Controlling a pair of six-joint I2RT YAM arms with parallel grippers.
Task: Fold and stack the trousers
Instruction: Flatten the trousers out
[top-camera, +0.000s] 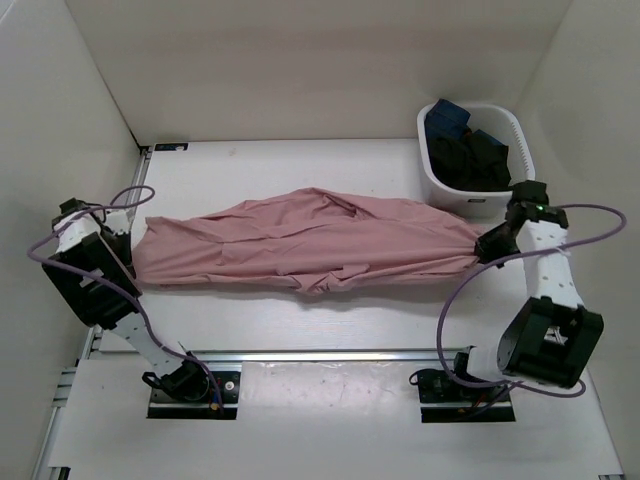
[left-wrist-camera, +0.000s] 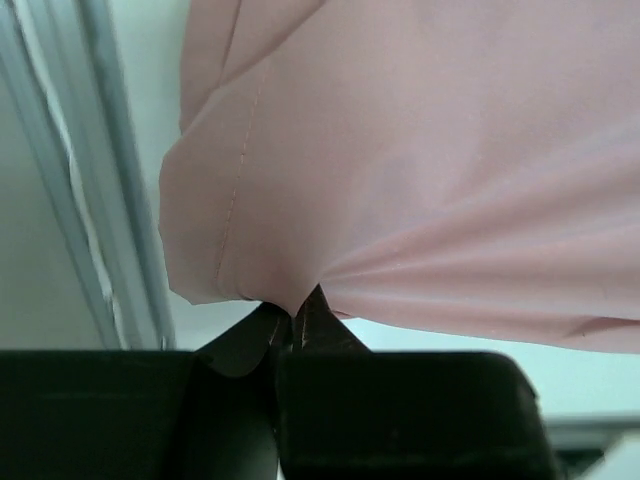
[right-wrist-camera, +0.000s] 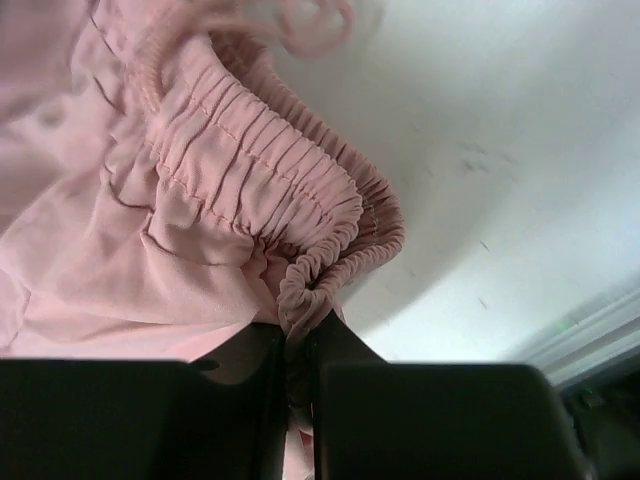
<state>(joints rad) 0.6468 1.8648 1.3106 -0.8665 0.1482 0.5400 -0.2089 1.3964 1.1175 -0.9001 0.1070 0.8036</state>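
Pink trousers (top-camera: 310, 245) — ends in both grippers (top-camera: 135, 246) (top-camera: 481, 246)

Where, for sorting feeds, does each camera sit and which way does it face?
Top external: above, behind the arms, looking down on the table; both arms show.
Left wrist: on the left arm, facing past the left gripper at the trousers.
Right wrist: on the right arm, facing past the right gripper at their waistband.
Shared: all show the trousers.
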